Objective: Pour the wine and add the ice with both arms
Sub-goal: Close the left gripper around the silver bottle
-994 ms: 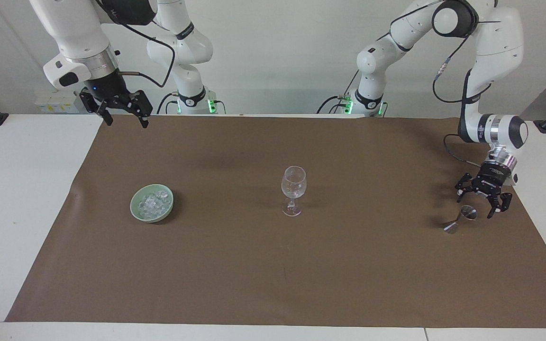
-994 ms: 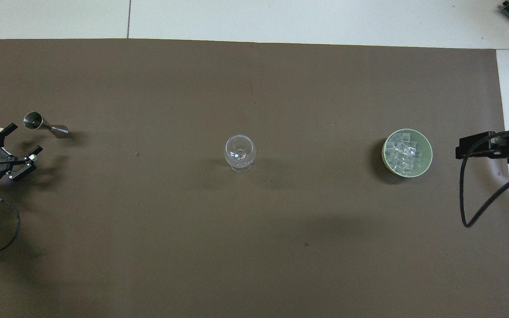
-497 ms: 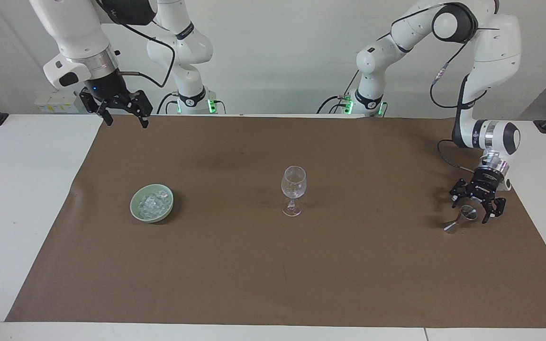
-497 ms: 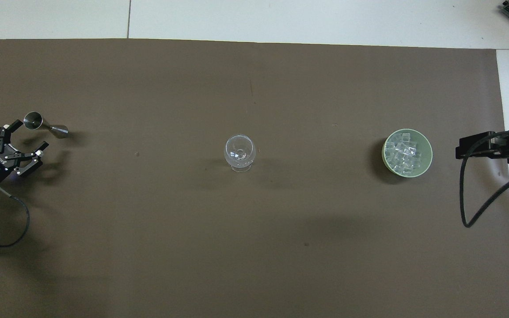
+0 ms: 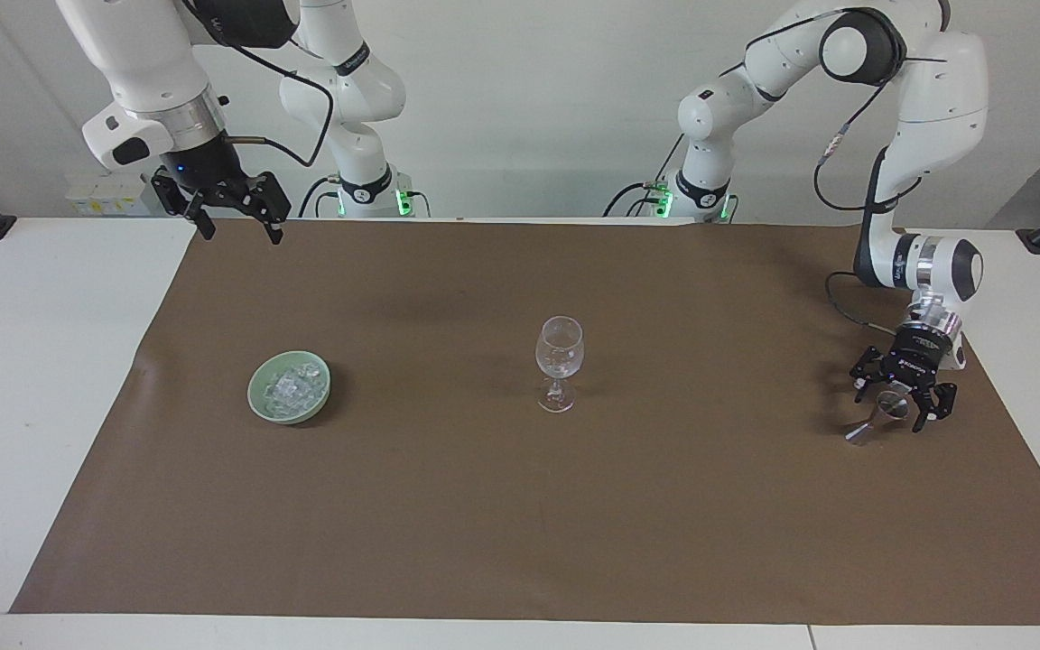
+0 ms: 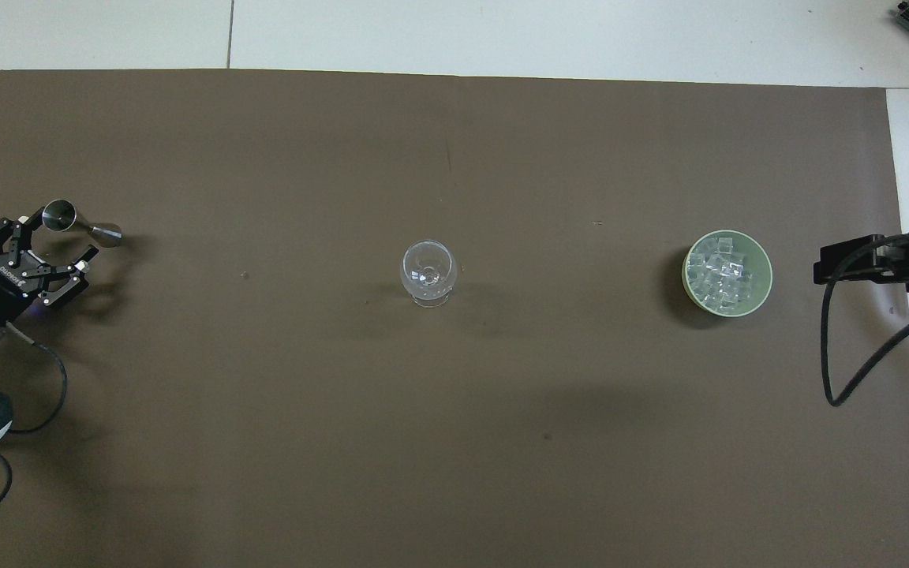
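The ice [image 5: 290, 386] [image 6: 727, 272] lies heaped in a pale green bowl [image 5: 255, 398] [image 6: 767, 278] toward the right arm's end of the brown mat. A clear stemmed glass [image 5: 559, 357] [image 6: 427, 272] stands at the mat's middle. A small metal jigger [image 5: 881, 417] [image 6: 80, 223] stands at the left arm's end. My left gripper [image 5: 888, 412] [image 6: 56, 237] is open and low, with its fingers on either side of the jigger's upper cup. My right gripper [image 5: 245, 235] hangs open over the right arm's end of the mat. No wine is in view.
The brown mat [image 5: 520, 524] [image 6: 454, 442] covers most of the white table [image 5: 32, 361]. The right arm's black wrist part and looping cable [image 6: 869, 264] reach in beside the bowl.
My left gripper has moved in level to the jigger, from beside it to straddling its upper cup. The right arm has stayed where it was.
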`<state>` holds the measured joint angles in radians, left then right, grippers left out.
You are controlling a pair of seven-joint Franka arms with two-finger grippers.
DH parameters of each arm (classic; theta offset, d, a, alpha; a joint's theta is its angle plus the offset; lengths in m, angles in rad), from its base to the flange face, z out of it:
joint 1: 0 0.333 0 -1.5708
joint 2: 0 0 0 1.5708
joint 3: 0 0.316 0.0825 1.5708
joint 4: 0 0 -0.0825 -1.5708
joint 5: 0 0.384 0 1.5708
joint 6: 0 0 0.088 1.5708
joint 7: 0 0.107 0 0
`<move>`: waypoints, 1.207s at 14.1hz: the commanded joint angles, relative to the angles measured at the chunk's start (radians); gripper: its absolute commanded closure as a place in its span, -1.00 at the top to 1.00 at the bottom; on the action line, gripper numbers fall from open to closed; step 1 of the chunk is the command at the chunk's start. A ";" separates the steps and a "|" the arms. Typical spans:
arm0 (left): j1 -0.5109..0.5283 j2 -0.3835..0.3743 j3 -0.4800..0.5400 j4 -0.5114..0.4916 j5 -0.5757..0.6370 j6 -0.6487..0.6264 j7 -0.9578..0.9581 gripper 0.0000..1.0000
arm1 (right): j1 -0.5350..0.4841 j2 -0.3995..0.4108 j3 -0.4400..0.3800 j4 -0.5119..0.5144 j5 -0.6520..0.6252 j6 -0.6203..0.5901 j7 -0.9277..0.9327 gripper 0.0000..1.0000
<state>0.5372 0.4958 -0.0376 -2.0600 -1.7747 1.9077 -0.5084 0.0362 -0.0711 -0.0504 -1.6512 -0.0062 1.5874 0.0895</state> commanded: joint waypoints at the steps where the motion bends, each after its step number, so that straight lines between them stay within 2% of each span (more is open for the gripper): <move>1: -0.014 0.032 0.010 0.020 -0.035 0.004 0.030 1.00 | -0.004 -0.016 -0.002 -0.013 0.015 0.000 -0.025 1.00; 8: -0.020 0.038 0.010 0.020 -0.040 0.001 0.057 1.00 | -0.004 -0.016 -0.002 -0.013 0.015 -0.001 -0.025 1.00; 17: -0.028 0.037 0.008 0.020 -0.055 -0.001 0.065 0.58 | -0.004 -0.016 0.000 -0.013 0.015 0.000 -0.025 1.00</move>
<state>0.5272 0.5152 -0.0382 -2.0588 -1.8047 1.9077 -0.4563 0.0362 -0.0711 -0.0504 -1.6512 -0.0062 1.5874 0.0895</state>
